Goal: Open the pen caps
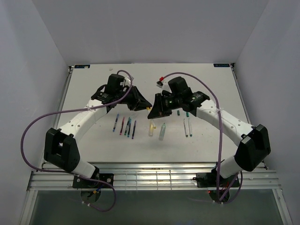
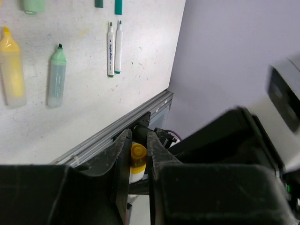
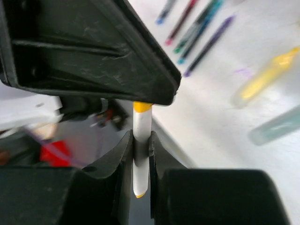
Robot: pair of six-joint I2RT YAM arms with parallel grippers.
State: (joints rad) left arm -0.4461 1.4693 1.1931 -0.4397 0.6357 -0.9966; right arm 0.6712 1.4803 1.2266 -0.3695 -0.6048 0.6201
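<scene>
A white table (image 1: 93, 93) sits inside a plain white-walled booth, seen from above. In the lower middle of the frame, nearest the arm bases, a row of pens lies flat: a cluster of slim dark pens (image 1: 125, 126) at left, then a yellow highlighter (image 1: 151, 129), a pale green highlighter (image 1: 162, 132), and two white markers (image 1: 188, 127) at right. Just above the markers lie two short green caps (image 1: 187, 114).

Farther back, at the centre of the frame, both arms meet in the air over one white pen (image 3: 141, 123) with a yellow cap (image 2: 138, 153). The cap is seated on the barrel and not yet off.

The likely risk is a slip. If the two arms pull off-line, the smooth barrel could slide through the fingers or the pen could twist and drop onto the row below.

The left gripper (image 2: 138, 140) is nearly pressed together, pinching the yellow cap between its fingertips. The right gripper (image 3: 140, 137) is likewise clamped narrow, pinching the white barrel just below the cap.
</scene>
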